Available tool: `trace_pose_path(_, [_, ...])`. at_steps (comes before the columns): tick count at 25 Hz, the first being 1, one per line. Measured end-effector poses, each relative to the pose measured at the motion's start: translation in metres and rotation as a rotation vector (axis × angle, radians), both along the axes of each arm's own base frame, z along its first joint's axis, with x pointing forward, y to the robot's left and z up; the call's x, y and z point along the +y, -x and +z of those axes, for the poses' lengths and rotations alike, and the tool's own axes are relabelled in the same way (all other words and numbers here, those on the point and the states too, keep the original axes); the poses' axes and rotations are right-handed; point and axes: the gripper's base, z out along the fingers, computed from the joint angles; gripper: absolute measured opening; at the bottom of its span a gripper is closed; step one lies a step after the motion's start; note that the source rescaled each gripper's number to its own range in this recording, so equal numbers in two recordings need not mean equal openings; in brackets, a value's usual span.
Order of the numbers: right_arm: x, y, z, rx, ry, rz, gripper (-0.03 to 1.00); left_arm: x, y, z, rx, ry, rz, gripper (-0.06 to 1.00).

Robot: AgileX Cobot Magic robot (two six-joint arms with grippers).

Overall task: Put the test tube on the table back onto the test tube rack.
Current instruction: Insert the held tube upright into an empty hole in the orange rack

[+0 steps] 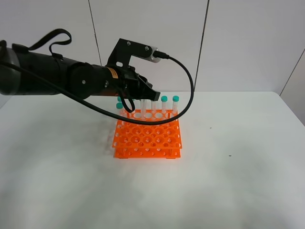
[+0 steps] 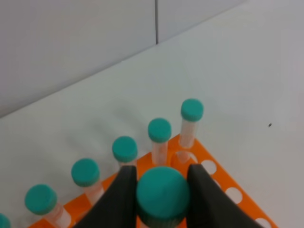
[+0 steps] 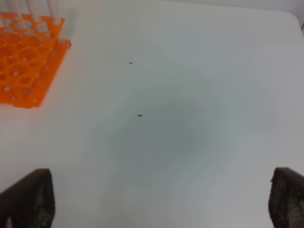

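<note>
The left gripper [image 2: 161,178] is pinching its jaws around the teal cap of the test tube [image 2: 161,197], holding it upright at the test tube rack's [image 1: 147,138] back rows, just beside the other capped tubes [image 2: 159,130]. An orange label [image 1: 113,73] on that arm is showing print too small to read. The right gripper [image 3: 156,199] is hanging wide open and empty above the table [image 3: 190,95].

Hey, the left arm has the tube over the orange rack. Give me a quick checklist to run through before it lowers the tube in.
1. Grip: ok, left gripper is shut on the test tube at its cap.
2. Empty holes in the test tube rack: ok, plenty.
3. Tip over a hole: cannot tell, the cap hides it.
4. Clearance to the back-row tubes: cannot tell, one cap sits close to the gripper.
5. Right gripper out of the way: ok, open over bare table.
</note>
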Motion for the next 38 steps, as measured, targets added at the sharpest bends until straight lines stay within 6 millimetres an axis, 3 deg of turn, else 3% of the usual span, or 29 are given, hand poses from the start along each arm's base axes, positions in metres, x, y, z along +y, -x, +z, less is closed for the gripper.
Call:
trace_pose_path(6, [0.0,0.0,0.0,0.0,0.0,0.0,1.0,0.012,-0.013,-0.01,-0.042,0.027,0.044,0.0])
trace_pose_path(11, [0.0,0.0,0.0,0.0,0.0,0.0,1.0,0.021,-0.011,-0.021,-0.025,0.043,0.077,0.0])
trace_pose_path(20, [0.0,0.0,0.0,0.0,0.0,0.0,1.0,0.033,-0.018,-0.02,-0.043,0.064,0.118,0.0])
trace_pose_path(38, [0.0,0.0,0.0,0.0,0.0,0.0,1.0,0.031,-0.024,-0.043,-0.026,0.054,0.124,0.0])
